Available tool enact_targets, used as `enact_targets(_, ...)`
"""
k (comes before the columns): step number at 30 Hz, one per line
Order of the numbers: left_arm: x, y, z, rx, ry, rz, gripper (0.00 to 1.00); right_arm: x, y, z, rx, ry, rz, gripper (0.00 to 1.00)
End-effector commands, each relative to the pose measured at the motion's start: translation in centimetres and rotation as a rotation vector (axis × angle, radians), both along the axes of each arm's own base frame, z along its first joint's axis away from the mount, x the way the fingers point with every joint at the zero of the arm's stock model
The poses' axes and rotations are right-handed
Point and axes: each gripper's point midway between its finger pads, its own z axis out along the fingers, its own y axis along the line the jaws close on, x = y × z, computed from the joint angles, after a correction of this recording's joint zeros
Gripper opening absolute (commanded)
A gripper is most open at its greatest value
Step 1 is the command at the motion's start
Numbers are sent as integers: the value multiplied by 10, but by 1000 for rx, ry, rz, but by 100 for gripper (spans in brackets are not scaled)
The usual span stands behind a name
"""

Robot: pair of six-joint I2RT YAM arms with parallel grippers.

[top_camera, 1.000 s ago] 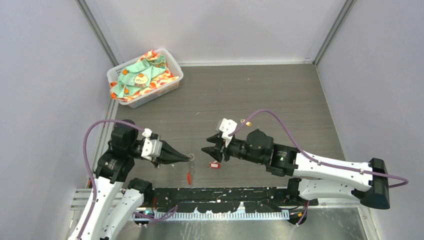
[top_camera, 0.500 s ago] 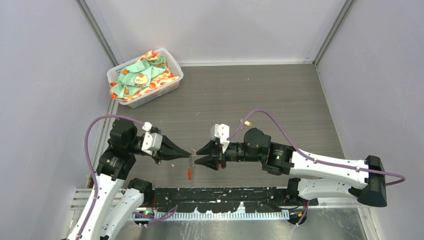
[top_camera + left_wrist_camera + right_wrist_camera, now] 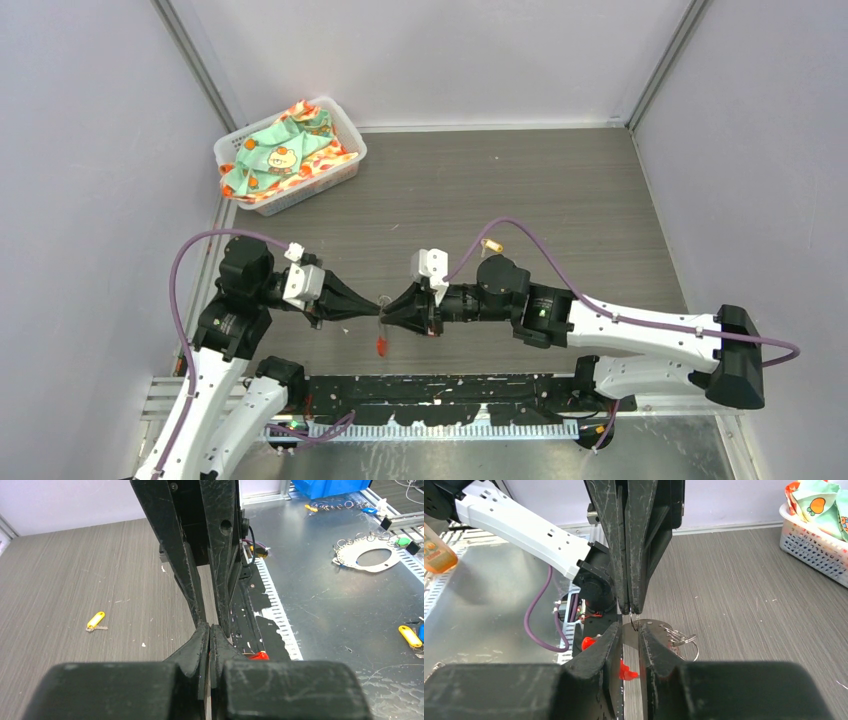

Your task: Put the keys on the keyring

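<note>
**Top view:** Within the last second the right gripper (image 3: 389,312) has clenched and slid in, so it now meets the left gripper (image 3: 374,307) tip to tip. The left gripper is clamped on the keyring (image 3: 380,346), whose red strip dangles just below its tips. This looks like threading only beginning, since the yellow key (image 3: 491,244) lies on the bench (image 3: 560,190), well behind the right gripper. Both forearms reach out level, aimed at each other.

**Left wrist view:** The left gripper's jaws are pressed together, and the right gripper arrives head-on, touching or nearly so.

**Right wrist view:** The right gripper's jaws are narrowed to a slit. A silvery piece and a red fleck show within it, but I cannot tell whether they are pinched or lying beneath.
</note>
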Motion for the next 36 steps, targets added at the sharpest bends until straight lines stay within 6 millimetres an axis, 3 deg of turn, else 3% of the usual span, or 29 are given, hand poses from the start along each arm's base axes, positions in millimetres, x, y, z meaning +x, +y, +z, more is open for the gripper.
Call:
enact_targets(1, -3, 0, 14, -24, -61, -12, 0, -3, 3, 32, 77, -59, 22, 22)
enact_targets(4, -3, 0, 14, -24, -61, -13, 0, 0, 3, 35, 83, -64, 9, 18)
enact_targets(15, -6, 1, 12, -22, -45, -21, 0, 8, 10, 36, 108, -60, -30, 17)
enact_targets(19, -7, 1, 13, -24, -51, -19, 0, 8, 10, 37, 111, -62, -28, 1)
enact_targets(25, -5, 1, 10, -16, -39, -2, 0, 10, 4, 34, 76, -45, -53, 1)
enact_targets(28, -3, 3, 5, 5, -35, 30, 32, 12, -3, 24, -1, -29, -72, 1)
enact_targets(31, -6, 7, -4, 51, -20, 49, 50, 11, -11, 17, -88, -33, -72, 1)
enact_targets(36, -2, 11, -14, 121, -20, 61, 58, 7, -19, 11, -203, -42, -44, 1)
